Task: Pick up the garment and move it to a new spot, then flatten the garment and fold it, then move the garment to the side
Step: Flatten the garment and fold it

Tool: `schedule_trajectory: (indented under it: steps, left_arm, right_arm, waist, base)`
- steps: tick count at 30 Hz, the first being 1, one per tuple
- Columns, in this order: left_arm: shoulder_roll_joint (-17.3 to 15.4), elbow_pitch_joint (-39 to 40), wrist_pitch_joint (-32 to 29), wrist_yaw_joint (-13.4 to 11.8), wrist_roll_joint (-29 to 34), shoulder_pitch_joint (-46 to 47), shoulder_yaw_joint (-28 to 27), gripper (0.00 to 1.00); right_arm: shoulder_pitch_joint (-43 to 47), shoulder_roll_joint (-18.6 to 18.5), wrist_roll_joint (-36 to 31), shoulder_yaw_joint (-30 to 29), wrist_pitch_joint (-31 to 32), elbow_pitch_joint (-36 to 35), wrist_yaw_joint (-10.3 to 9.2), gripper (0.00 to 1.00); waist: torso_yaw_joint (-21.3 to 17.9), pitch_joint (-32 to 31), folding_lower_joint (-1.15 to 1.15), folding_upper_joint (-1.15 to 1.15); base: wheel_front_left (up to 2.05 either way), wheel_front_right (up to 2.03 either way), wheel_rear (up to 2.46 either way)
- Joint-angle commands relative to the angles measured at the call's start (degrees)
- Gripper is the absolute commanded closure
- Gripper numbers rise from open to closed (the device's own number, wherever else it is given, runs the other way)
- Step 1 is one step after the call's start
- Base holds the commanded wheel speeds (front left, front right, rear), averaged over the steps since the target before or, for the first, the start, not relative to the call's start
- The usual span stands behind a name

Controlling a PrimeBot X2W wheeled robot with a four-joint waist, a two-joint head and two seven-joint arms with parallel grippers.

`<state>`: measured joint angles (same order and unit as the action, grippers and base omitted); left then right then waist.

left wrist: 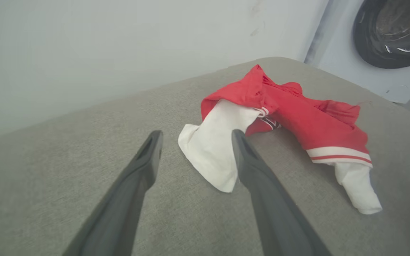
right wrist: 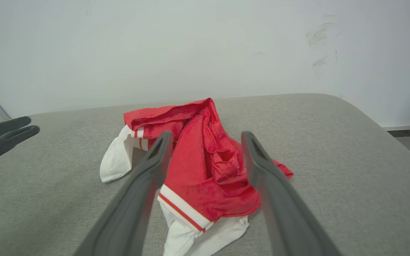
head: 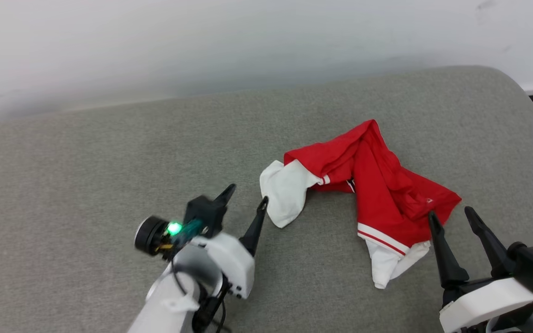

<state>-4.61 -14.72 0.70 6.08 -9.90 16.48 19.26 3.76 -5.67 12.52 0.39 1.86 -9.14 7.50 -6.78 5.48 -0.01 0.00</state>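
The garment [head: 377, 185] is found crumpled on a grey padded surface [head: 109, 162], right of the middle in the head view and well short of the pale wall [head: 201, 41] behind. Its red body is bunched into a ridge, and no lettering can be made out. One white sleeve [head: 285, 194] is spread out toward the left gripper [head: 248, 193], and the other [head: 391, 261] is tucked under a red-and-white striped band [head: 382, 238] at the near edge. The left gripper is held with its fingers apart and nothing between them. Its right fingertip is seen just beside the edge of the nearer sleeve, and whether it touches cannot be told. In the left wrist view the garment [left wrist: 297, 113] is seen beyond the spread fingers of the left gripper [left wrist: 196, 133], and the round dark door [left wrist: 393, 32] of a pale machine is shown at the upper right. The right gripper [head: 450, 212] is also held apart and empty at the garment's near right corner, one fingertip lying against the red hem in the picture. In the right wrist view the garment [right wrist: 198, 160] is framed between the fingers of the right gripper [right wrist: 208, 134], and the left gripper [right wrist: 30, 125] is seen at the left edge.
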Motion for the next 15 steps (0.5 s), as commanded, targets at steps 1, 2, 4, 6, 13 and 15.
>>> schedule_trajectory:
  steps: [1,2,4,6,13,15]
  left_arm:
    - [-0.37,-0.75,-1.83,0.39,-0.07,1.96,1.05,0.0]
    - [-0.58,-1.29,-3.69,0.59,-0.29,3.67,1.91,0.0]
    - [-0.95,-2.38,-7.45,1.0,-0.78,6.77,4.09,0.0]
    - [-1.64,-3.83,-11.24,1.3,-1.66,9.51,6.15,0.0]
    - [-6.2,-8.22,-24.58,1.36,-8.28,17.81,15.83,0.0]
    - [-7.64,-9.31,-27.67,1.37,-10.48,19.42,18.05,0.0]
  right_arm:
    - [-0.74,0.07,0.08,0.06,-0.08,-0.37,-0.02,0.0]
    - [-1.02,0.07,0.13,0.26,-0.15,-0.56,-0.02,0.0]
    - [-1.72,0.22,0.14,0.39,-0.42,-0.79,-0.02,0.0]
    - [-2.21,0.46,0.38,0.44,-0.77,-0.66,-0.02,0.0]
    - [-4.09,1.37,1.28,1.1,-2.75,1.07,-0.02,0.0]
    - [-4.54,1.59,1.78,1.49,-3.01,1.96,-0.02,0.0]
  waist:
    - [-1.27,1.46,0.01,0.0]
    - [-1.84,2.2,0.01,0.0]
    - [-2.95,3.76,0.01,0.0]
    - [-4.11,5.2,0.01,0.0]
    - [-7.58,9.7,0.01,0.0]
    - [-8.3,10.64,0.01,0.0]
  base:
    - [0.0,0.0,0.0]
    - [0.0,0.0,0.0]
    - [0.0,0.0,0.0]
    - [0.0,0.0,0.0]
    - [0.0,0.0,0.0]
    - [0.0,0.0,0.0]
